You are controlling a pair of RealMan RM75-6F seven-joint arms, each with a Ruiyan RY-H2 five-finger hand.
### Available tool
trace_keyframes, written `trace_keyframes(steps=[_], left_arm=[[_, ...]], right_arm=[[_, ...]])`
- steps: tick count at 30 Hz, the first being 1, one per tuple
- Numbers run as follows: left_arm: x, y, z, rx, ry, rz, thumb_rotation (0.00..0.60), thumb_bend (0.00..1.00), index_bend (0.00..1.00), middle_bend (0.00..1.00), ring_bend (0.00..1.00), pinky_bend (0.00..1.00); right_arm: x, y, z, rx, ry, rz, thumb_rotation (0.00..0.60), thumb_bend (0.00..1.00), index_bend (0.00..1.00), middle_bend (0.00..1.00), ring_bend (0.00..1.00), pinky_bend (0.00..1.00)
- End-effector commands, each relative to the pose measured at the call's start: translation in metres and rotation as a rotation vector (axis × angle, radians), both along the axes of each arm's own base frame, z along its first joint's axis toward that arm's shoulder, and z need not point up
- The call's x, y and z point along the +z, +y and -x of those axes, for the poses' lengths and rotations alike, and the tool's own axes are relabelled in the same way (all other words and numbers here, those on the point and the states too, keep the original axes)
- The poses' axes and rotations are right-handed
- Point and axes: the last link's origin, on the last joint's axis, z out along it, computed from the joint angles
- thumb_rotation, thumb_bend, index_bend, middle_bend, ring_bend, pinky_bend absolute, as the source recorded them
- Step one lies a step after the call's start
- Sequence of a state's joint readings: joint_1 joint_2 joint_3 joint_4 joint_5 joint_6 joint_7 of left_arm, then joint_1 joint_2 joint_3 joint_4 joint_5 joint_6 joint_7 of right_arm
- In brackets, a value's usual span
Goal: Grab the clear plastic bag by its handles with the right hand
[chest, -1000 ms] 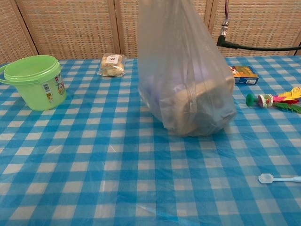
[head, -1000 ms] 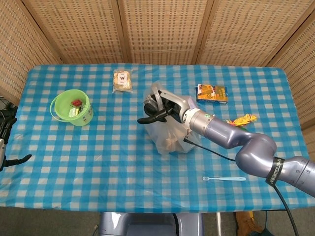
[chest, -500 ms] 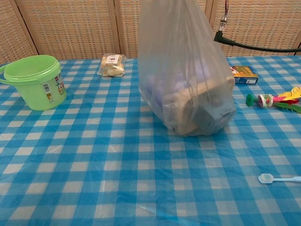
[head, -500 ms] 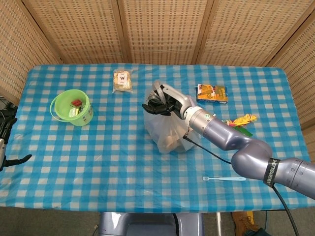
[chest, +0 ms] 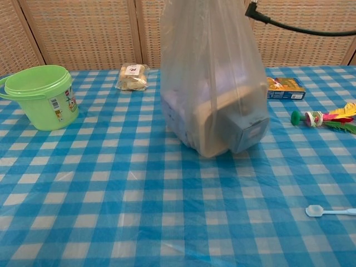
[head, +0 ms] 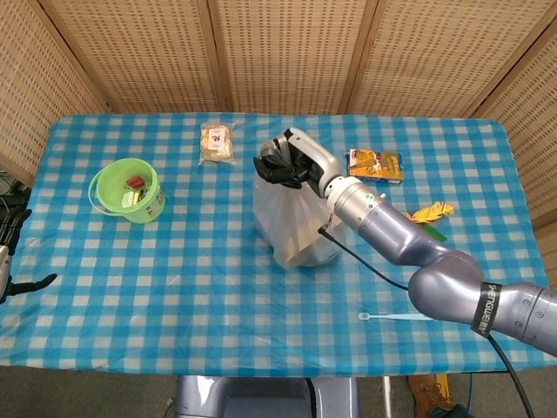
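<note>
Your worktop (head: 174,261) wears a blue-and-white checked cloth, and the clear plastic bag (head: 291,222) stands near its middle, pulled tall and taut. In the chest view the bag (chest: 211,94) shows a pale block and a grey boxy item inside; whether its bottom touches the cloth or hangs just above it, you cannot tell from here. Your right hand (head: 285,165) has its dark fingers clenched around the bunched handles at the bag's top (the head view shows this; the chest view cuts the hand off above the frame).

To the left sits a green bucket (head: 128,191) with small items inside, well apart from the bag. At the far side lie a packet of buns (head: 216,143), left of the bag, and a small printed box (head: 375,165), right of it. A feathered toy (head: 424,214) lies near the right edge, partly hidden by your right arm. A pale plastic spoon (head: 396,317) rests near the front right.

Your left hand (head: 13,261) sits at the far left edge, off the cloth; its dark fingers are spread open.
</note>
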State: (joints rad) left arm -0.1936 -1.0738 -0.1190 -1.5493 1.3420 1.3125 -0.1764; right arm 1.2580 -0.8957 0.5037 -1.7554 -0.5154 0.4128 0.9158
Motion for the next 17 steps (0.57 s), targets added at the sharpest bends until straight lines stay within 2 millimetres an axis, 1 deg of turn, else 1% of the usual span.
trace_keyframes(steps=[1,5,11,17], left_arm=[[-0.001,0.001,0.0,0.004,-0.001,0.003,0.6,0.0,0.0,0.0,0.0,0.0],[-0.001,0.002,0.002,0.011,-0.003,0.007,0.6,0.0,0.0,0.0,0.0,0.0],[-0.001,0.005,0.004,0.023,-0.008,0.012,0.6,0.0,0.0,0.0,0.0,0.0],[-0.001,0.005,0.004,0.02,-0.012,0.013,0.6,0.0,0.0,0.0,0.0,0.0]], right_arm=[[0.018,0.0,-0.018,0.005,-0.01,0.048,0.6,0.73,1.0,1.0,1.0,1.0],[0.033,0.003,-0.037,0.01,-0.022,0.07,0.6,0.73,1.0,1.0,1.0,1.0],[0.056,0.015,-0.065,0.033,-0.062,0.097,0.6,0.73,1.0,1.0,1.0,1.0],[0.06,0.027,-0.07,0.028,-0.073,0.089,0.6,0.73,1.0,1.0,1.0,1.0]])
